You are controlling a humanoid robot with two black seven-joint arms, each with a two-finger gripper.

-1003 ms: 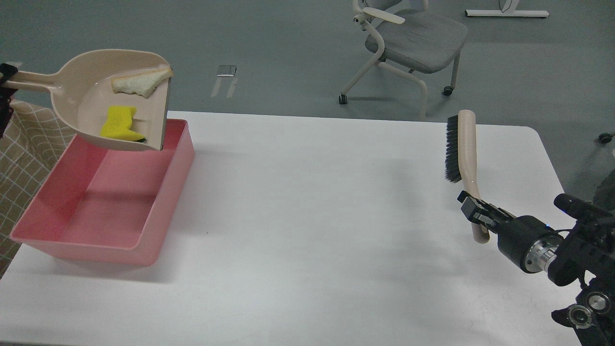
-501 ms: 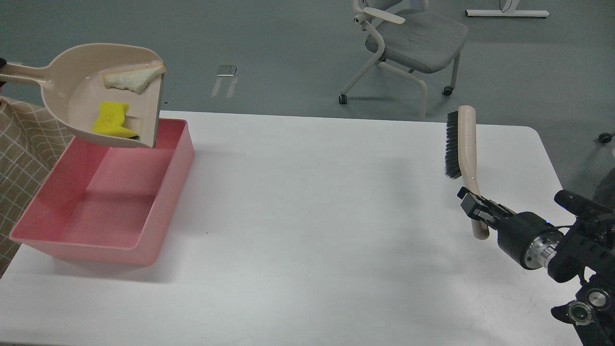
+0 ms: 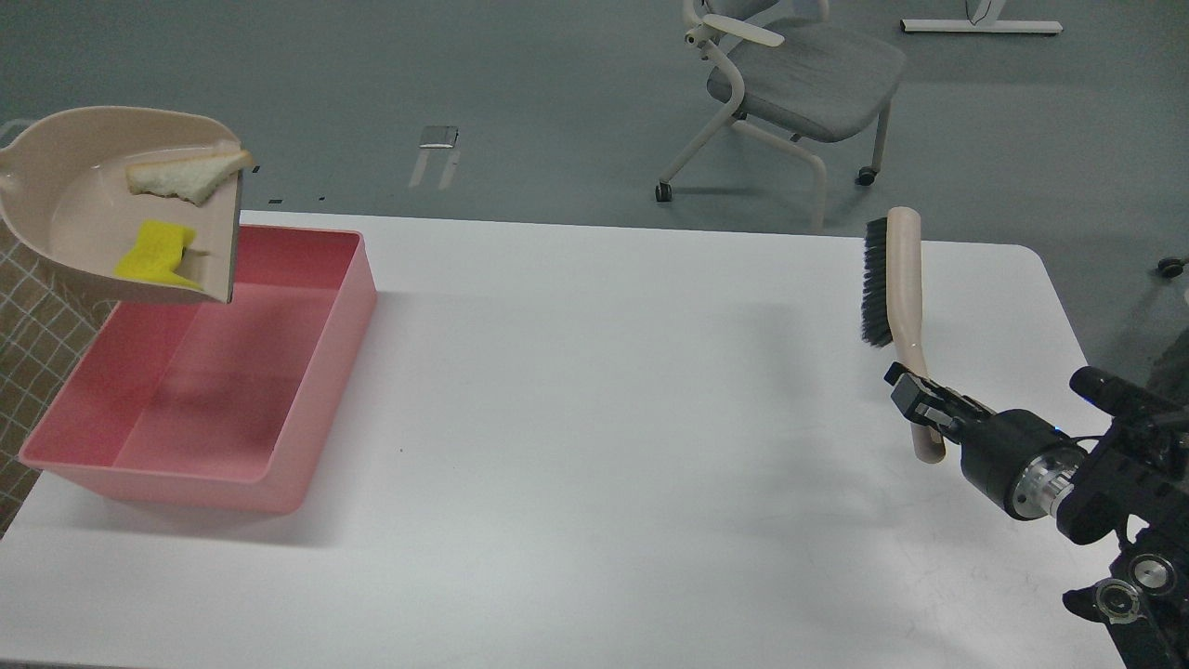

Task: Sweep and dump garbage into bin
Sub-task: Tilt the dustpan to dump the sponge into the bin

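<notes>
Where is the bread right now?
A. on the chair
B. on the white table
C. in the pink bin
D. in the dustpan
D. The bread lies in the raised dustpan beside the yellow sponge, above the empty pink bin.

Beige dustpan [image 3: 65, 200] held in air over far left corner of pink bin [image 3: 307, 372], handle cut off by left edge. Bread slice [image 3: 186, 175] and yellow sponge [image 3: 156, 253] inside dustpan. Right tool [image 3: 920, 404] clamped on brush [image 3: 899, 297] handle, bristles facing left, above white bench [image 3: 604, 418].
</notes>
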